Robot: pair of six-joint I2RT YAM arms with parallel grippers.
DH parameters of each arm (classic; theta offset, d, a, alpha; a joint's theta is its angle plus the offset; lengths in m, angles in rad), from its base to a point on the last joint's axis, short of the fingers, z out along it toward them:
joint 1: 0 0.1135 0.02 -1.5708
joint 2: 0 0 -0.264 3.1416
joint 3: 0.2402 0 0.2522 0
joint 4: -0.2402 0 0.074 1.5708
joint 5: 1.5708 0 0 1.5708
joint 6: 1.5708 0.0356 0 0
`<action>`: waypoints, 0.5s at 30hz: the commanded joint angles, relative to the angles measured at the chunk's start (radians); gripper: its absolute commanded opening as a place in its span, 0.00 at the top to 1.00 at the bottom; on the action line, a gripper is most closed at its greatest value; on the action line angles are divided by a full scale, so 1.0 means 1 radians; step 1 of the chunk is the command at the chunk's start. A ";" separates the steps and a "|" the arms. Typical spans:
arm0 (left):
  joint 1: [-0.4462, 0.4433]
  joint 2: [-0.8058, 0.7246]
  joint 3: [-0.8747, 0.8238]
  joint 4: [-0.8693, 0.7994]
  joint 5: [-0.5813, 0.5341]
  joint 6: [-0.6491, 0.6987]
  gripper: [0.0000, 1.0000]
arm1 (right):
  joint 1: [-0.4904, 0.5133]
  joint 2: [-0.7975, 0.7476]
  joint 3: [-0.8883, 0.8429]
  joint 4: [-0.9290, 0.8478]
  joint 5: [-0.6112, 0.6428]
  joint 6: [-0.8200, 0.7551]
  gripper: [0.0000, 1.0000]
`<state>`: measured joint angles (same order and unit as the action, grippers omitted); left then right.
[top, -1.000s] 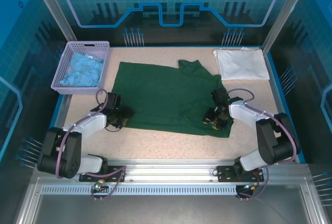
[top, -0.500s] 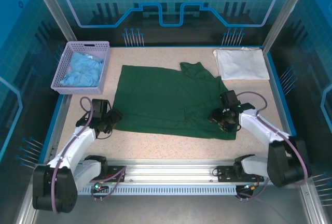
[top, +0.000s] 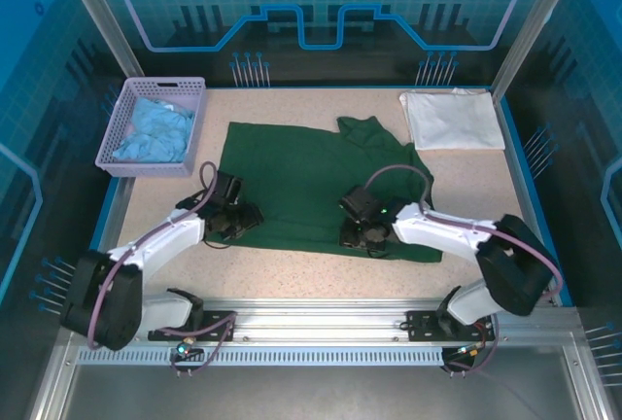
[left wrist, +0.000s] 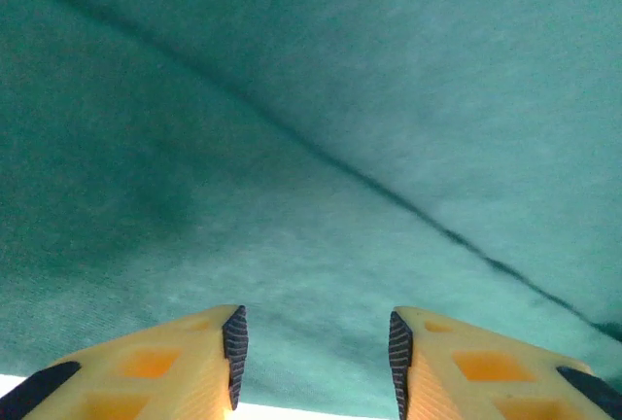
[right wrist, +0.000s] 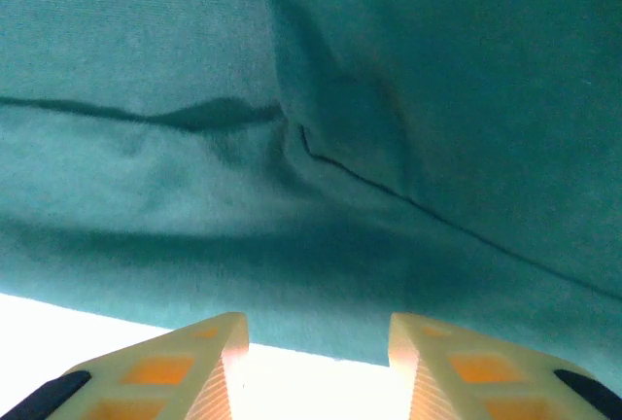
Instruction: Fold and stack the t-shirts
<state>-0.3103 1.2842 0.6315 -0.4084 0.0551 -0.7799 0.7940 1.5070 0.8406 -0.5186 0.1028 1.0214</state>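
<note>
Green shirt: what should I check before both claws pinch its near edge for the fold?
1. Left claw open at the near left corner of the green shirt: ok.
2. Right claw open at the near edge: ok.
3. Shirt lying flat: not ok, creases run across it.
4. Claws at both near corners: not ok, the right one sits about mid-edge.
5. White shirt folded, at the far right: ok.
6. Number of cloth layers under the claws: cannot tell.

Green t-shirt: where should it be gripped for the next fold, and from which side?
Its near hem, from the robot's side, coming in low. The green t-shirt lies flat, and that edge sits exposed on the table ahead of the open left gripper and right gripper.
</note>
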 commanded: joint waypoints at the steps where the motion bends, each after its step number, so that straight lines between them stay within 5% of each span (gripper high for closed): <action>1: 0.015 0.027 -0.038 0.034 -0.038 -0.046 0.53 | 0.008 0.050 0.023 -0.016 0.055 0.056 0.58; 15: 0.065 -0.296 -0.246 -0.111 -0.100 -0.133 0.51 | 0.091 0.098 -0.149 0.047 -0.034 0.135 0.55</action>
<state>-0.2531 1.0515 0.4179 -0.4183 -0.0105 -0.8852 0.8345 1.5429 0.7681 -0.4461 0.1383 1.1114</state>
